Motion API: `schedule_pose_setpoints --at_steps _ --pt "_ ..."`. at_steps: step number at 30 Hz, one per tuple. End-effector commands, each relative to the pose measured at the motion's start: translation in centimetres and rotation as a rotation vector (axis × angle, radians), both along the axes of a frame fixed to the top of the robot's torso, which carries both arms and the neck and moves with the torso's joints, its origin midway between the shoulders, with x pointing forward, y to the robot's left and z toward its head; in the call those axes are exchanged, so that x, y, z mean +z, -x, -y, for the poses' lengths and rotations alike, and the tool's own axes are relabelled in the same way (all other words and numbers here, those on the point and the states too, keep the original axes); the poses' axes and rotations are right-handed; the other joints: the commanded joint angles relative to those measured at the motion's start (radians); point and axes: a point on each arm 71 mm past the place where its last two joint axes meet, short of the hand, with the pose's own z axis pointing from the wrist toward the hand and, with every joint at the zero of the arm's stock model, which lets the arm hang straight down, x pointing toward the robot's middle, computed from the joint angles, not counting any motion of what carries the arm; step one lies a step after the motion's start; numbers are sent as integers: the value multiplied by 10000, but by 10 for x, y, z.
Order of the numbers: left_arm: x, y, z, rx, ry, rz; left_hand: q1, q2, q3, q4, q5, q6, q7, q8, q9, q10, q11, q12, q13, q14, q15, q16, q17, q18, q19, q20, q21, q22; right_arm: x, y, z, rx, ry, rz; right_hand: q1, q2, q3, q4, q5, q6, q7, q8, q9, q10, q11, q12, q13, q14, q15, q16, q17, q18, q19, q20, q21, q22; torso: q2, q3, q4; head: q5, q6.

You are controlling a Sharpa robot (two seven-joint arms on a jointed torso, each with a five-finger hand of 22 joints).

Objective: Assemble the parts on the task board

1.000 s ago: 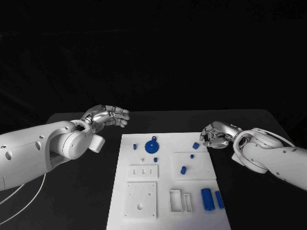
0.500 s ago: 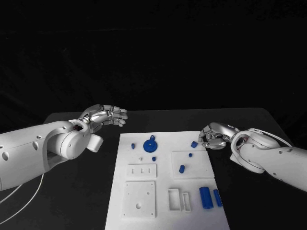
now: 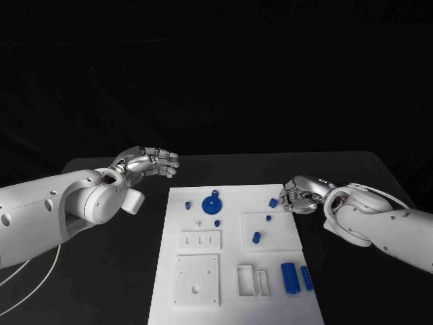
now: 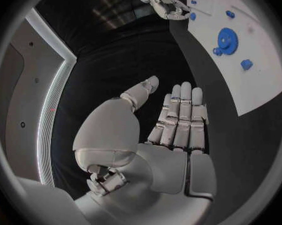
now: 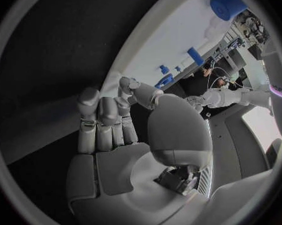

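Two hands hang empty off the board (image 3: 234, 271): the left hand (image 3: 148, 162), fingers held straight and close together, sits off its far left corner. The right hand (image 3: 302, 193), fingers curled inward, hovers at the board's right edge just beside a small blue part (image 3: 274, 202); the blue gear (image 3: 212, 205) lies farther in, between both hands.

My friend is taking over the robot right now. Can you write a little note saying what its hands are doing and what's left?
Left hand: holds nothing, off the task board's far left corner.
Right hand: fingers curled, nothing visibly held, at the board's right edge beside a small blue part.
Blue gear, peg and two cylinders lie on the board.
Done: nothing clearly assembled. Left: seemingly all the parts.
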Motion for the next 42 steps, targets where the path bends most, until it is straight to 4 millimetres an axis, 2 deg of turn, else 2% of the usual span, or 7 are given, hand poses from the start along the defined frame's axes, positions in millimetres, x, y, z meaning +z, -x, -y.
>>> schedule_pose_setpoints --at_steps 1,12,15,17,22,31,42 --pt "1 0 1 -87 40 84 -98 -7 29 50 -56 -62 262 -58 -12 -39 1 -32 13 -64 28 38 -18 81 -37 0 43 171 -2 1 -1 86 185 -95 -116 15 15 -36 -26 78 30 50 16 -2 -49 10 -5 0 -64 -48 12 759 41 42 31 173 -1 -4 5 -1 -6" --pt "1 0 1 -98 42 86 -105 -6 28 54 -57 -62 263 -57 -11 -41 3 -34 14 -64 29 39 -20 80 -36 1 44 170 -2 0 -4 49 146 -47 -220 91 27 -13 -27 64 34 15 22 0 -47 -7 -10 1 -64 -58 11 759 44 45 29 167 4 -4 0 21 -4" --pt "1 0 1 -91 40 87 -106 -6 28 55 -57 -63 263 -58 -12 -41 3 -34 14 -65 30 40 -21 80 -37 1 44 170 -1 -1 -5 -8 -13 1 -306 122 77 47 -58 -181 93 -155 -37 -19 3 -31 -13 -10 -29 -73 10 759 34 45 12 156 2 -4 -5 27 -2" --pt "1 0 1 -99 42 88 -107 -6 28 55 -57 -63 263 -58 -12 -42 3 -35 14 -65 30 40 -21 80 -37 1 44 170 -1 -1 -7 -57 -75 -6 -402 49 101 156 -80 -470 190 -351 -128 -19 94 -32 -8 -6 53 -74 14 759 45 43 9 151 -1 -1 -7 32 -3" --pt "1 0 1 -114 47 88 -109 -7 27 56 -57 -64 264 -58 -12 -43 4 -36 15 -65 30 40 -22 80 -37 2 44 170 -2 -3 -11 -164 -88 -20 -1106 -427 -521 708 -127 -916 375 -639 -272 -26 275 -9 14 30 227 -51 35 759 116 43 43 152 0 1 0 38 -11" --pt "1 0 1 -98 41 88 -110 -11 27 54 -57 -67 264 -60 -12 -44 4 -37 16 -67 30 41 -24 80 -38 1 44 170 -3 -5 -18 -295 -49 -64 -1281 -584 -969 1023 -302 -1184 464 -805 -369 -119 355 -23 26 7 300 -69 47 759 69 -8 -3 138 -3 0 5 53 -30" --pt "1 0 1 -95 39 88 -107 -14 29 51 -56 -70 265 -61 -13 -46 4 -39 17 -68 30 42 -26 80 -40 1 44 170 -6 -7 -28 -265 38 -104 -1340 -651 -1079 1222 -392 -1231 499 -837 -399 -161 390 -23 33 -8 334 -77 55 759 48 -21 -22 138 2 -3 8 85 -36"
